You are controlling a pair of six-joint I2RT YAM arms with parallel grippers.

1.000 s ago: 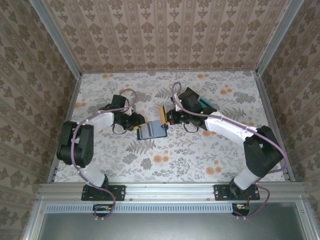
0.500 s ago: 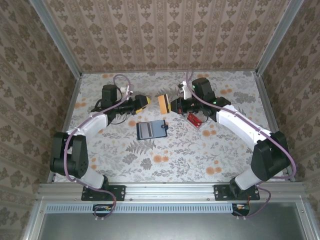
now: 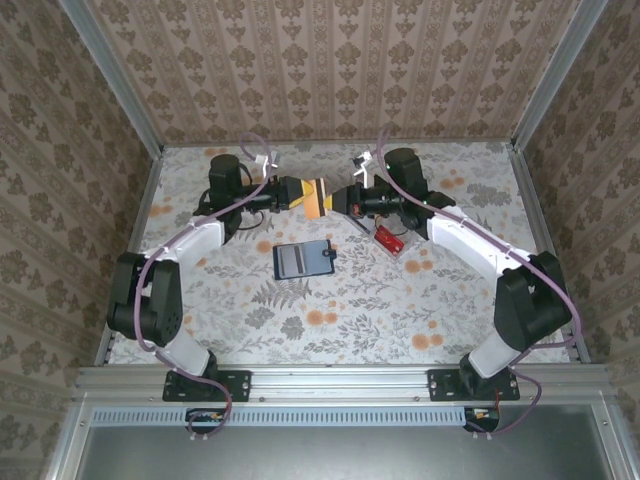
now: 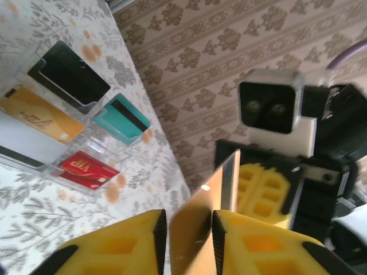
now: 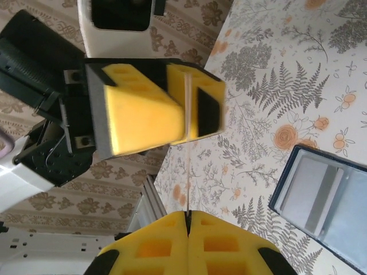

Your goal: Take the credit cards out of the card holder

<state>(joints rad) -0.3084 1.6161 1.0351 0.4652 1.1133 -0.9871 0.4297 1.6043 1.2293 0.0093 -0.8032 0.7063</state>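
One-sided grip now.
Your left end effector (image 3: 297, 193) is closing onto the tan-orange card (image 3: 317, 197) gripped by your right end effector (image 3: 335, 198), far centre; open card holder (image 3: 303, 259) lies nearer, tray (image 3: 412, 254) right.

1. I see the card holder (image 3: 303, 259) with a dark navy rim and a grey-blue inside crossed by a darker grey stripe.
2. Beyond the card holder, the credit card (image 3: 318, 197) is tan-orange.
3. On either side of that card, the left gripper (image 3: 303, 193) and right gripper (image 3: 337, 201) are yellow-tipped on black.
4. Right of the card holder, the clear tray (image 4: 40, 169) shows me a red card (image 4: 89, 172), a teal card (image 4: 121, 121), a black card (image 4: 69, 73) and a gold card (image 4: 37, 112).
5. Under the card holder, the table (image 3: 360, 300) is white with grey ferns and orange blossoms.
6. Behind it, the walls (image 3: 330, 70) are beige with brown floral stripes.
7. The cables (image 3: 150, 290) are purple.
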